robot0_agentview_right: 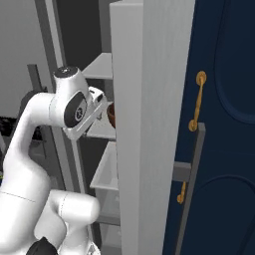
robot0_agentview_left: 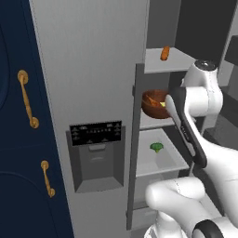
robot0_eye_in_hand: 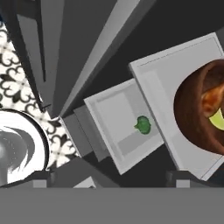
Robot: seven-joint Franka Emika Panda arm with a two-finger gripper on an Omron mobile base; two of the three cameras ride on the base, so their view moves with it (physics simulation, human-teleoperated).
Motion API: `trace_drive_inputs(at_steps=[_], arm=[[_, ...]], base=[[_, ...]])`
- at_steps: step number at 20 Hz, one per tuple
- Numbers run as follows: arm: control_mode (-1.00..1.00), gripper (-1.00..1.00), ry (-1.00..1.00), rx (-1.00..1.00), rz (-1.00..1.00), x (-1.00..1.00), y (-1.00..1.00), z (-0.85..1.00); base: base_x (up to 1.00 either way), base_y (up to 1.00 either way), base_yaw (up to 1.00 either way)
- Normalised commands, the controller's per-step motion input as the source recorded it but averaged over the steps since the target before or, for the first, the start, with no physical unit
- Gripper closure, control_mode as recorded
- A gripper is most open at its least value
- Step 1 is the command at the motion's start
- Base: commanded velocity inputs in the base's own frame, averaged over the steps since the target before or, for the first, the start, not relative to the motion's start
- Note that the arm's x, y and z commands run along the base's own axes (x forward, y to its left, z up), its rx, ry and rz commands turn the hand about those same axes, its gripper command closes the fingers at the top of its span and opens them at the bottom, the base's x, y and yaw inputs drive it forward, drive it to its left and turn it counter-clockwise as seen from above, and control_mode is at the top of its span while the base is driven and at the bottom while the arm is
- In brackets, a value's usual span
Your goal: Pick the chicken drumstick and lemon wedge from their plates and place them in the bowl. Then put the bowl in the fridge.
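The dark reddish-brown wooden bowl (robot0_agentview_left: 153, 103) (robot0_agentview_right: 111, 115) (robot0_eye_in_hand: 192, 118) rests on a middle shelf (robot0_agentview_left: 151, 122) inside the open fridge (robot0_agentview_left: 93, 69). In it lie the reddish-brown chicken drumstick (robot0_eye_in_hand: 212, 94) and the yellow-green lemon wedge (robot0_eye_in_hand: 217, 119). My gripper (robot0_eye_in_hand: 111, 179) is open, its fingertips spread wide with nothing between them. It hovers just in front of the bowl, which sits off to one side of the fingers. The plates are out of view.
A green broccoli floret (robot0_agentview_left: 156, 147) (robot0_eye_in_hand: 142, 124) lies on the shelf below the bowl and an orange carrot-like item (robot0_agentview_left: 164, 52) on the shelf above. The fridge door with the black dispenser panel (robot0_agentview_left: 96, 132) stands left; navy cabinets (robot0_agentview_left: 18, 139) (robot0_agentview_right: 224, 124) flank the fridge.
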Motion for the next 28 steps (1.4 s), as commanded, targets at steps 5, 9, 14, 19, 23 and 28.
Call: trace_drive_inputs(at_steps=[5,9,14,19,23,28], arm=[[-1.0,-1.0,0.07,0.1,-0.16,-1.0,0.23,0.36],[-1.0,-1.0,0.08,0.04,-0.13,-0.93,0.34,0.45],[-1.0,-1.0,0.07,0.0,-0.05,-0.52,0.1,0.53],[-1.0,-1.0,0.02,0.0,-0.09,-0.61,-0.29,0.23],[-1.0,-1.0,0.0,0.0,-0.04,-0.57,-0.04,-0.01],[-1.0,-1.0,0.0,0.0,0.0,-0.04,0.0,-0.19]], base=[[0.0,0.0,0.0],[0.0,0.0,0.0],[0.0,0.0,0.0],[0.0,0.0,0.0],[0.0,0.0,0.0],[0.0,0.0,0.0]])
